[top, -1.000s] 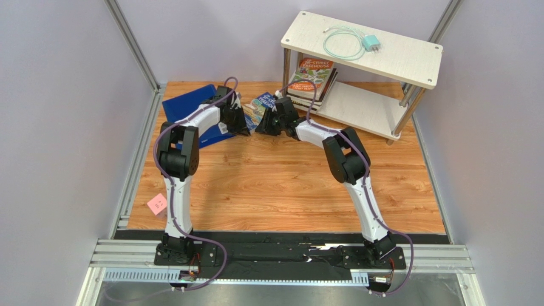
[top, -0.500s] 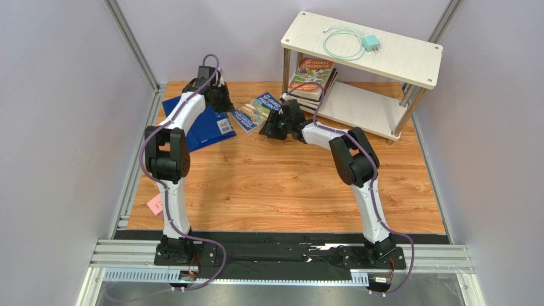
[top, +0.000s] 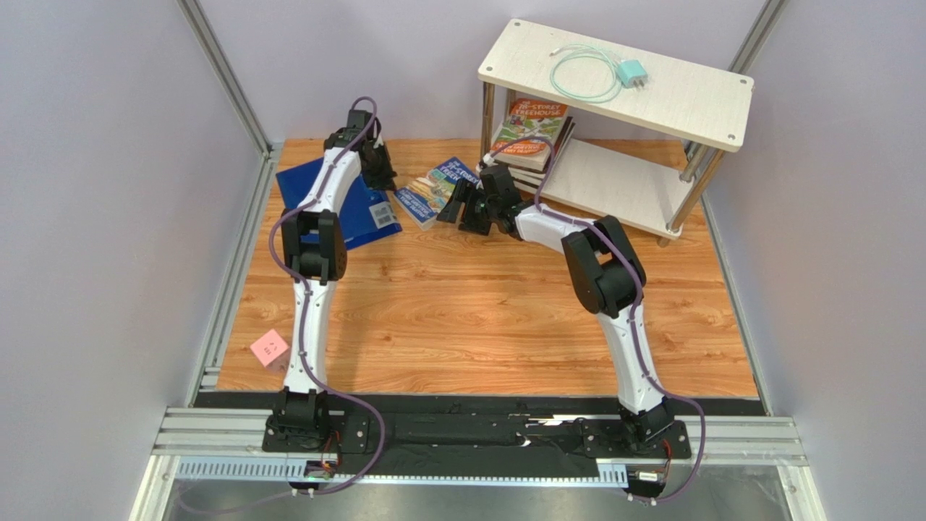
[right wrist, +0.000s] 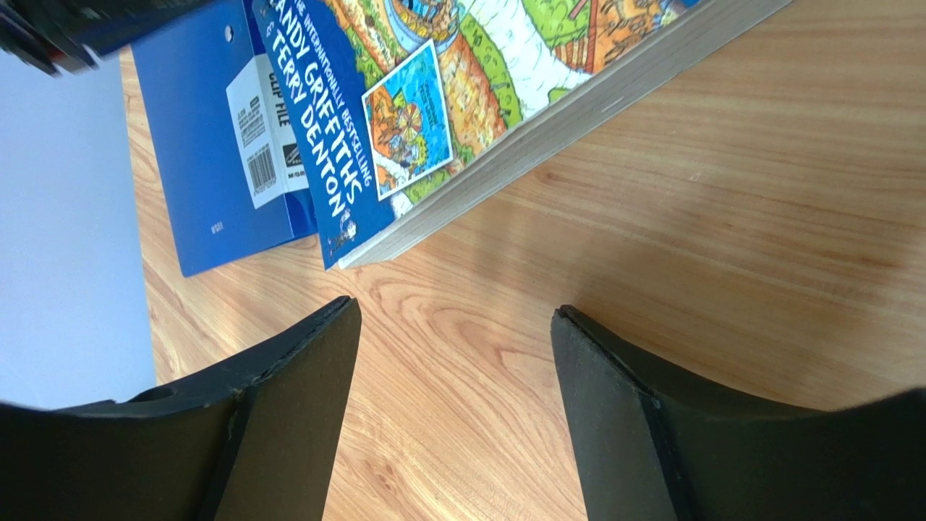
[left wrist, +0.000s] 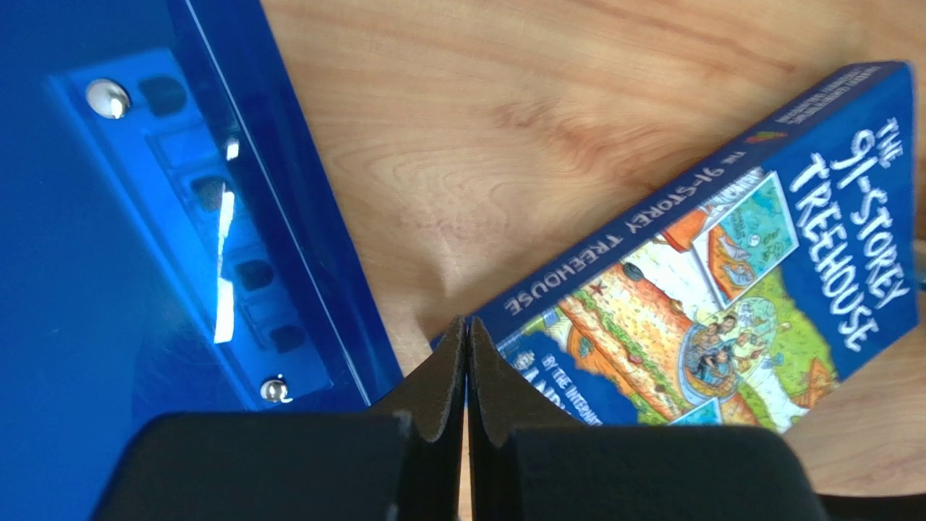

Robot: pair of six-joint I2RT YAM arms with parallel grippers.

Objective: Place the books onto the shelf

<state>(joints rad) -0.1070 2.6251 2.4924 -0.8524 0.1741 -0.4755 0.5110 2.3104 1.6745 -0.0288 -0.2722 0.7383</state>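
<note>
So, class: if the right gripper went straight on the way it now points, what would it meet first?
Probably the blue Treehouse book, at its page edge; the open right gripper faces it across a strip of table, though depth is unclear.

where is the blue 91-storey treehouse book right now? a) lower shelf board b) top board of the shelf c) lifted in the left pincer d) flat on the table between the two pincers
d: the blue Treehouse book lies flat on the table, between the shut left pincer and the open right pincer, gripped by neither.
</note>
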